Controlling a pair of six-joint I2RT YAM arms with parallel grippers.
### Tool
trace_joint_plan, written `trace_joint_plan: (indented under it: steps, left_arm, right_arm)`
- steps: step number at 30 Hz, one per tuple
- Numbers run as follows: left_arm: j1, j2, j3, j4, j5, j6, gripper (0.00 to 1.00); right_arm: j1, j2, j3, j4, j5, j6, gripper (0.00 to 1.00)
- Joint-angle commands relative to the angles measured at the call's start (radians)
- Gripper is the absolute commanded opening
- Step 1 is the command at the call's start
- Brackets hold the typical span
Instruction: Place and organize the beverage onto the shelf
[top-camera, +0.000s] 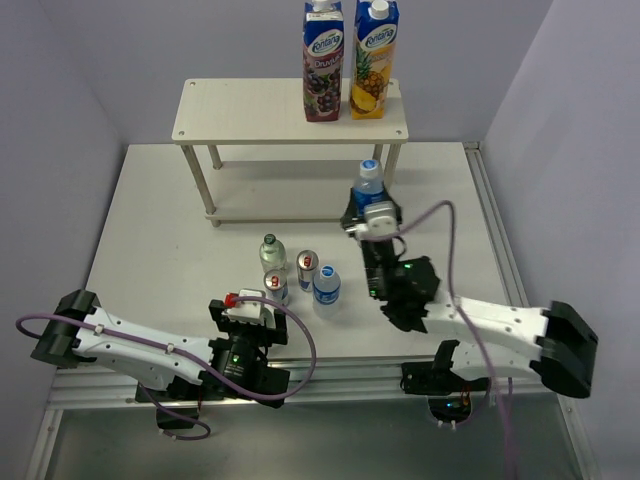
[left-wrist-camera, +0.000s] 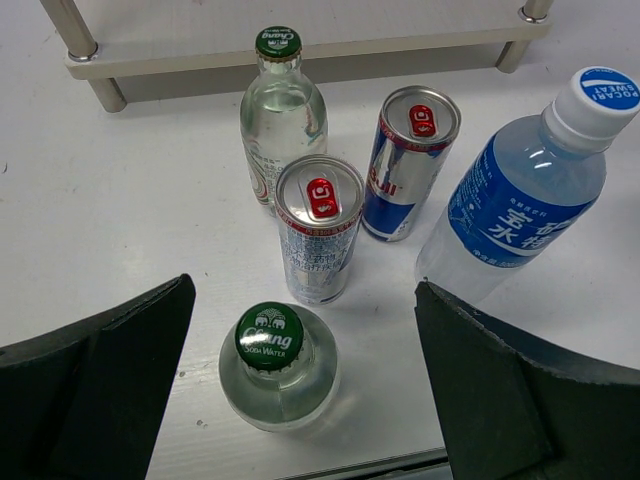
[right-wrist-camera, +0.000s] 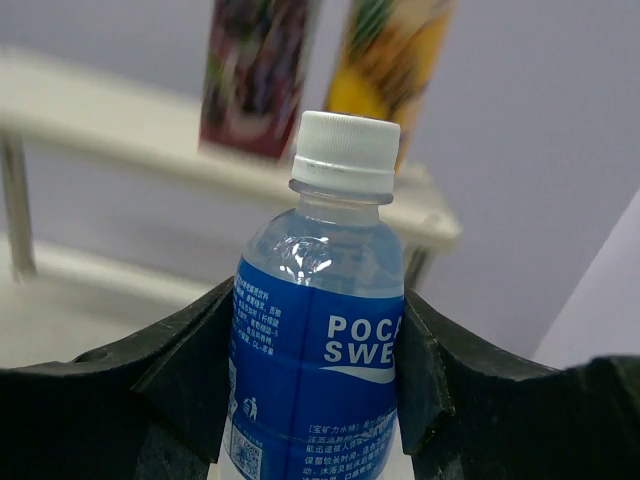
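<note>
Water bottle (top-camera: 369, 185) pinched in right tool (top-camera: 371, 213) beside shelf (top-camera: 250, 112) post; left tool (top-camera: 250, 301) spread.

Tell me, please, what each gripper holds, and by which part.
The right gripper clamps a blue-labelled plastic water bottle by its labelled body; the left gripper holds nothing.

juice cartons (top-camera: 323, 70) block shelf (top-camera: 240, 110) right, left open

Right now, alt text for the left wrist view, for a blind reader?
The left gripper hangs with jaws wide open either side of an upright green-capped Chang soda water bottle on the white table. Beyond it stand two silver-blue-red cans, a second green-capped glass bottle and a blue-labelled Pocari Sweat bottle, then the lower board of the shelf.
</note>
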Motion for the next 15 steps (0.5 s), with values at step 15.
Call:
trace_joint_plan:
  steps: [15]
  left_arm:
    - [0.005,0.002,0.034,-0.038,-0.028,0.015,0.99]
  right_arm:
    - [-0.329,0.461,0.101,0.640,-0.084,0.281,0.00]
